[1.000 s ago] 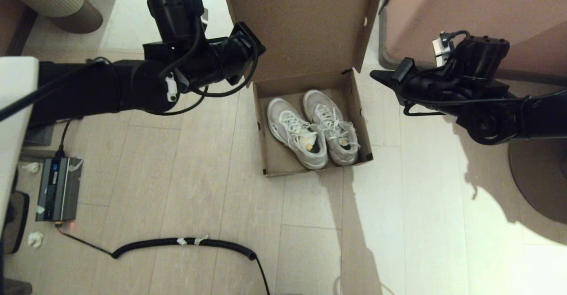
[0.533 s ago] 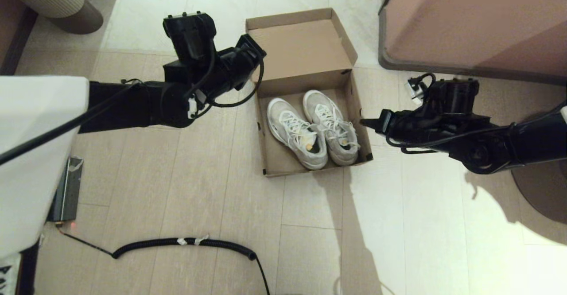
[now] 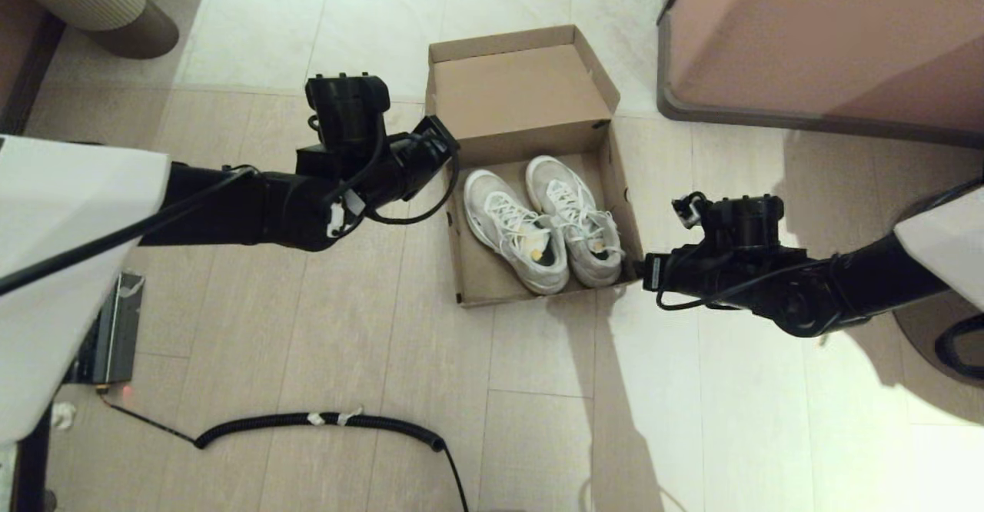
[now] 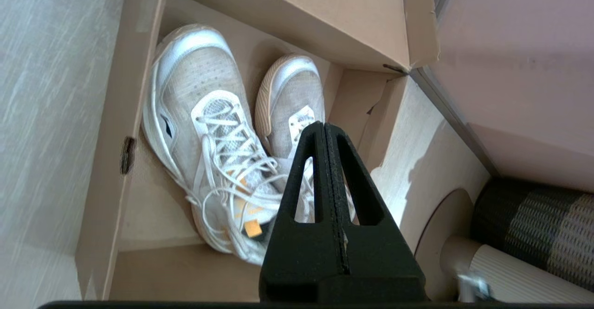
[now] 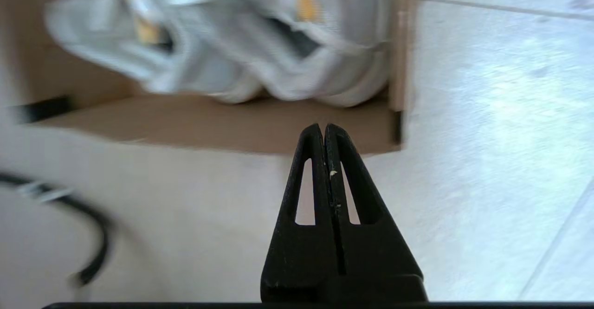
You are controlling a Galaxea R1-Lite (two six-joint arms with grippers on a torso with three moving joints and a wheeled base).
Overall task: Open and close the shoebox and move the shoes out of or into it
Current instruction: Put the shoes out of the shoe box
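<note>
The brown cardboard shoebox (image 3: pixel 455 254) stands open on the floor, its lid (image 3: pixel 523 89) folded back behind it. The white lace-up shoes (image 3: pixel 542 224) lie side by side inside, toes toward the lid. My left gripper (image 3: pixel 447 143) is shut and empty, by the box's far left corner; its wrist view looks over the shoes (image 4: pixel 204 114) and the box wall (image 4: pixel 116 114). My right gripper (image 3: pixel 644 270) is shut and empty, low by the box's near right corner. In its wrist view the shut right gripper (image 5: pixel 323 126) points at the box's near wall (image 5: pixel 209 123), with the shoes (image 5: pixel 232 67) behind.
A large pinkish-brown furniture block (image 3: pixel 830 35) stands at the back right. A coiled black cable (image 3: pixel 323 421) lies on the floor near me, and a grey device (image 3: pixel 115 335) at the left. A round base (image 3: pixel 934 327) is on the right.
The lid has dropped from upright to lying back behind the box. Both arms have come down: the left toward the box's left wall, the right toward its near right corner.
</note>
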